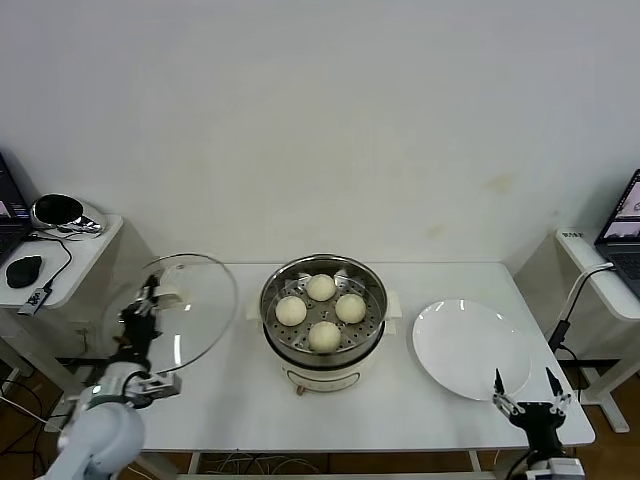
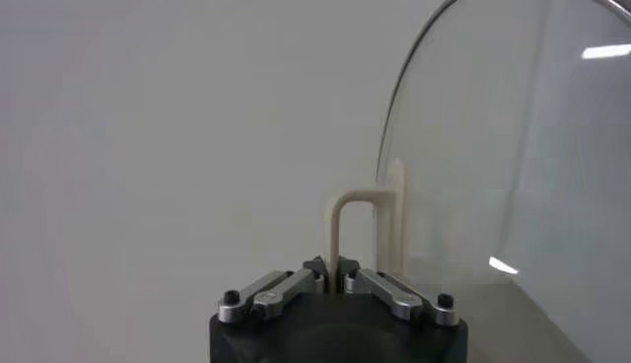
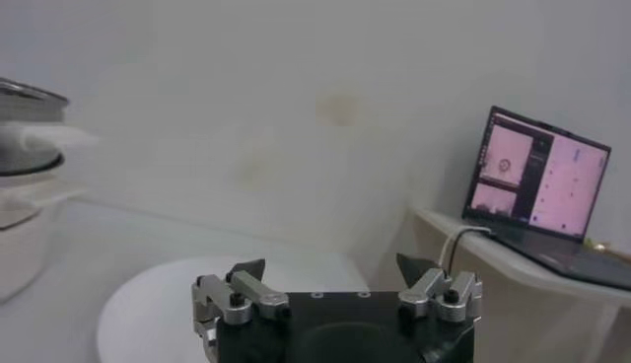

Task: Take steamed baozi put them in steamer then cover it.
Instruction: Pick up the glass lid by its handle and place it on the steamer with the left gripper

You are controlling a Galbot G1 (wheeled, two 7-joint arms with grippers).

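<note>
Here, no legible writing; left end effector (image 1: 150, 300) grips cover (image 1: 195, 310).

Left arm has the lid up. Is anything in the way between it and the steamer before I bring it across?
Nothing visible. The left gripper is shut on the cover handle, holding it tilted left of the steamer. All four baozi sit inside on the tray. The right gripper, open, hangs by the plate.

Bright, even indoor light, soft faint shadows on the white bench (image 1: 240, 400), ceiling-light glare streaks on the glass cover (image 2: 513, 178), right wrist view hazy and soft
</note>
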